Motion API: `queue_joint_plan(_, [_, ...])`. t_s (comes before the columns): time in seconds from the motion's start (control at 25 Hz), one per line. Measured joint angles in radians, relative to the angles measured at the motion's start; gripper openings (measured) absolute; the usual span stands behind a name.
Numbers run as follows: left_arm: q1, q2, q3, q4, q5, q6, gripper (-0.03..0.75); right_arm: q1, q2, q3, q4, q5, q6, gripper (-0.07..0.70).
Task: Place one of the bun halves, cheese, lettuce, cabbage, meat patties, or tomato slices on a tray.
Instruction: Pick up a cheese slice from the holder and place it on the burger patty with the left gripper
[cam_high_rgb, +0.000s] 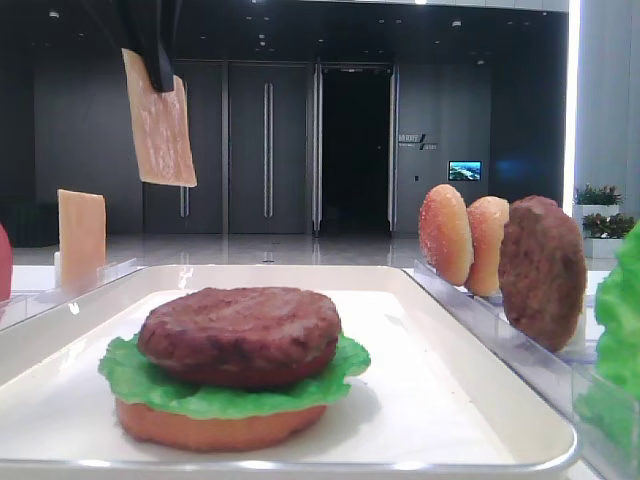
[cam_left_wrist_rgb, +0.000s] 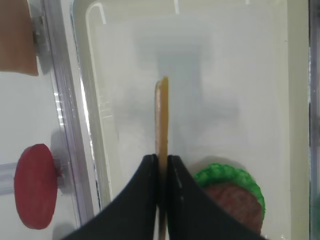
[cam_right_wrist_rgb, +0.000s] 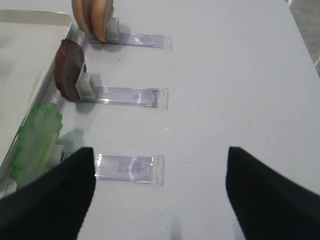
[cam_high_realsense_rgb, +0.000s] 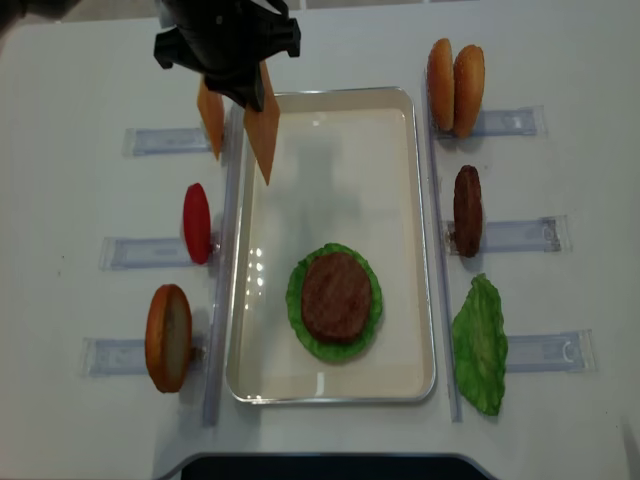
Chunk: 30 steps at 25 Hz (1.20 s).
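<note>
My left gripper (cam_left_wrist_rgb: 161, 162) is shut on a thin orange-tan cheese (cam_left_wrist_rgb: 161, 115) slice that hangs on edge above the far left part of the white tray (cam_left_wrist_rgb: 225, 75). From above, the held cheese (cam_high_realsense_rgb: 262, 135) hangs over the tray's rim (cam_high_realsense_rgb: 236, 180). On the tray lies a stack: a flat bun base (cam_high_rgb: 205, 425), green lettuce (cam_high_rgb: 140, 380) and a meat patty (cam_high_rgb: 240, 333). My right gripper (cam_right_wrist_rgb: 160, 165) stands open over the table right of the tray, holding nothing.
Clear racks flank the tray. On the left stand another cheese slice (cam_high_realsense_rgb: 210, 120), a tomato slice (cam_high_realsense_rgb: 197, 222) and a bun half (cam_high_realsense_rgb: 168, 337). On the right are two bun halves (cam_high_realsense_rgb: 455, 87), a patty (cam_high_realsense_rgb: 467, 210) and a lettuce leaf (cam_high_realsense_rgb: 480, 345). The lettuce rack (cam_right_wrist_rgb: 129, 168) lies near my right gripper.
</note>
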Motion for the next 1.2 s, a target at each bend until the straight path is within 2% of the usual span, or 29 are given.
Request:
queue_joint_plan(0.12, [-0.021, -0.041, 0.035, 0.0, -0.003, -0.017, 0.022, 0.0, 0.0, 0.0, 0.001, 0.0, 0.0, 0.542])
queue_joint_plan(0.2, [-0.029, -0.08, 0.097, 0.001, -0.018, -0.031, 0.022, 0.0, 0.0, 0.0, 0.001, 0.0, 0.0, 0.542])
queue_joint_plan(0.48, [-0.032, -0.225, 0.298, -0.017, -0.123, -0.061, 0.022, 0.0, 0.0, 0.0, 0.001, 0.0, 0.0, 0.542])
queue_joint_plan(0.72, [-0.041, -0.299, 0.431, -0.097, -0.242, -0.061, 0.022, 0.0, 0.0, 0.0, 0.001, 0.0, 0.0, 0.542])
queue_joint_plan(0.84, [-0.058, -0.306, 0.475, -0.125, -0.272, -0.059, 0.022, 0.0, 0.0, 0.0, 0.001, 0.0, 0.0, 0.542])
queue_joint_plan(1.0, [-0.087, -0.306, 0.52, -0.194, -0.341, -0.026, 0.022, 0.0, 0.0, 0.0, 0.001, 0.0, 0.0, 0.542])
queue_joint_plan(1.2, [-0.128, -0.306, 0.539, -0.273, -0.405, 0.025, 0.022, 0.0, 0.0, 0.0, 0.001, 0.0, 0.0, 0.542])
